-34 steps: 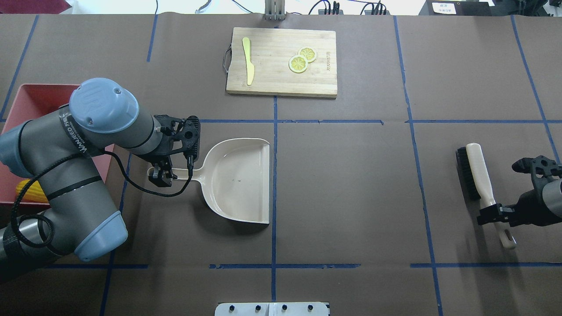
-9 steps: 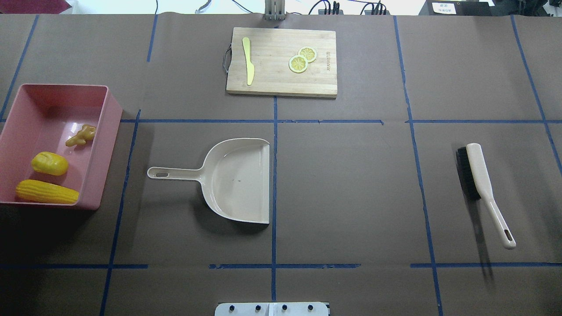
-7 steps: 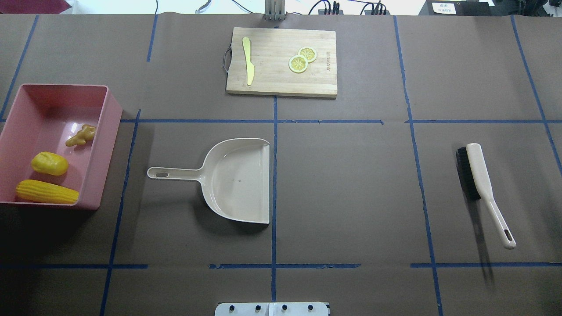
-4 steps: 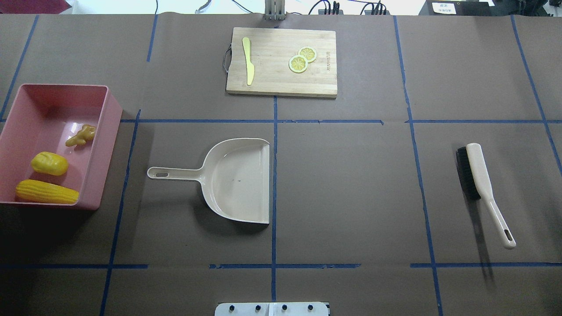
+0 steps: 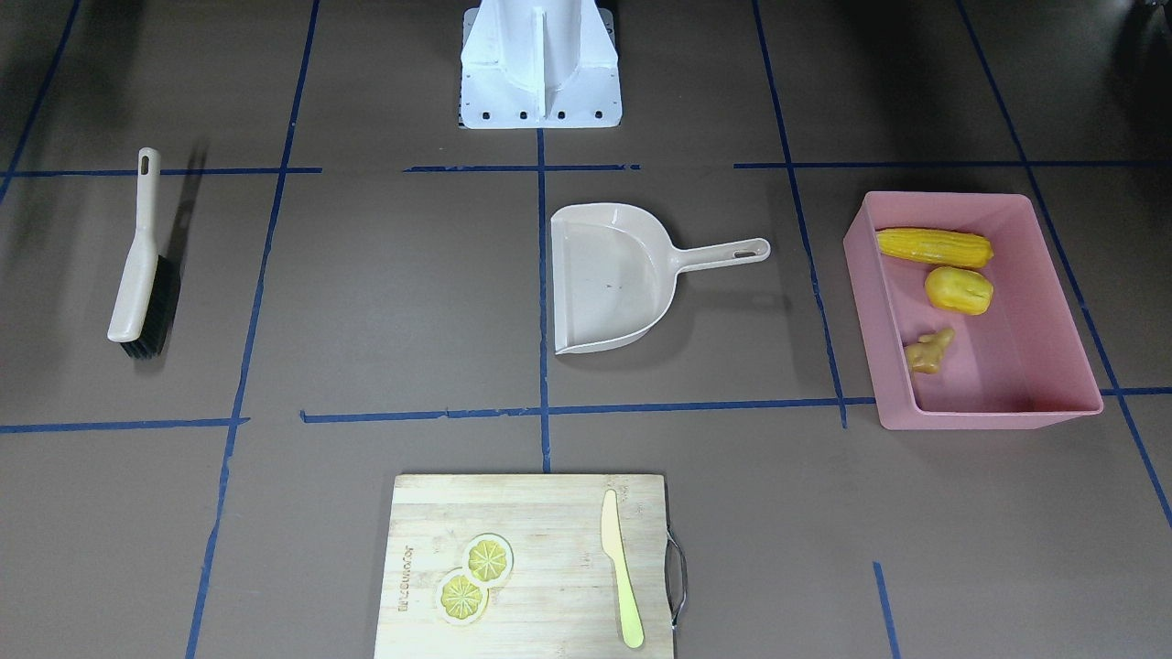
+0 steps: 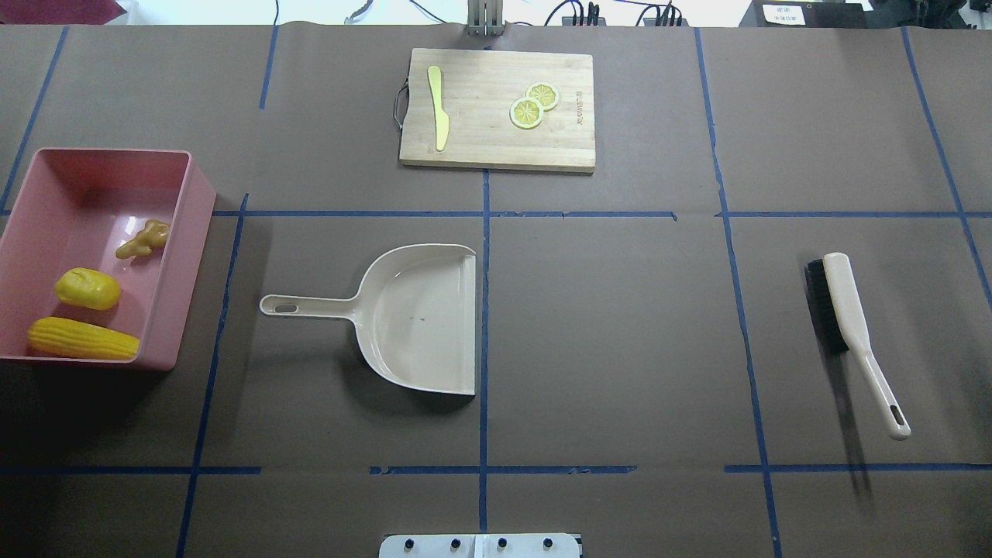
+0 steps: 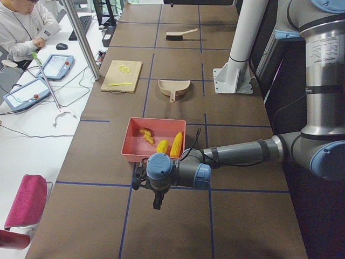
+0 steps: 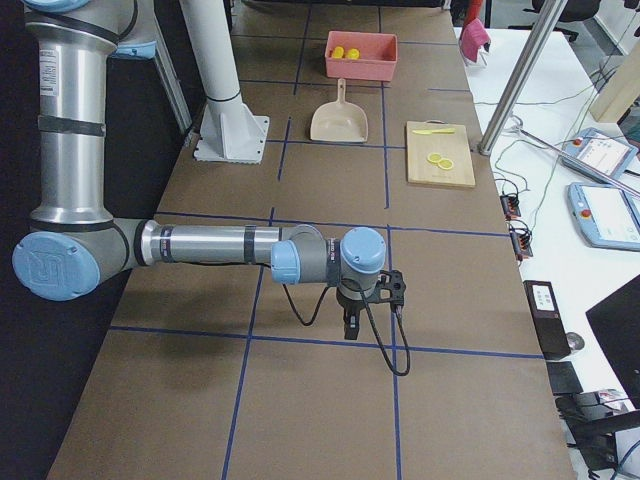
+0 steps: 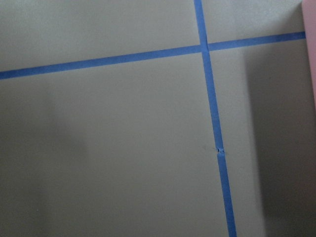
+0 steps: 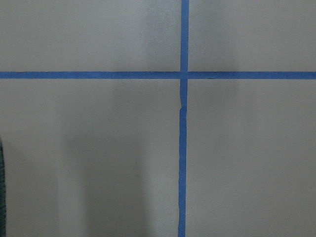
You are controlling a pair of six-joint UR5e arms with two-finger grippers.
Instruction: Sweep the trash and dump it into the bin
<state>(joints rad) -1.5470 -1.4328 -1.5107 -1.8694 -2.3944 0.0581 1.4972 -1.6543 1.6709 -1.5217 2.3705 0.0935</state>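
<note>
The trash lies inside the pink bin (image 6: 200,232) at the table's left end: a corn cob (image 6: 81,339), a lumpy yellow potato-like piece (image 6: 87,288) and a tan ginger root (image 6: 143,239). The front-facing view shows the same bin (image 5: 989,419) with all three in it. Neither gripper appears in the overhead or front-facing views. My left gripper (image 7: 156,203) hangs over bare table just short of the bin, seen only from the left side. My right gripper (image 8: 350,326) hangs over bare table far from the bin, seen only from the right side. Whether either is open or shut, I cannot tell.
A beige dustpan (image 6: 418,322) lies empty mid-table, handle toward the bin. A black-bristled brush (image 6: 841,314) lies at the right. At the far edge a cutting board (image 6: 496,147) carries a knife (image 6: 439,108) and lemon slices (image 6: 533,105). A person (image 7: 24,27) sits beside the table.
4.8 s ago my left gripper was at the dustpan handle and my right at the brush handle; both arms have since left the overhead view. Nothing has moved in the last second.
</note>
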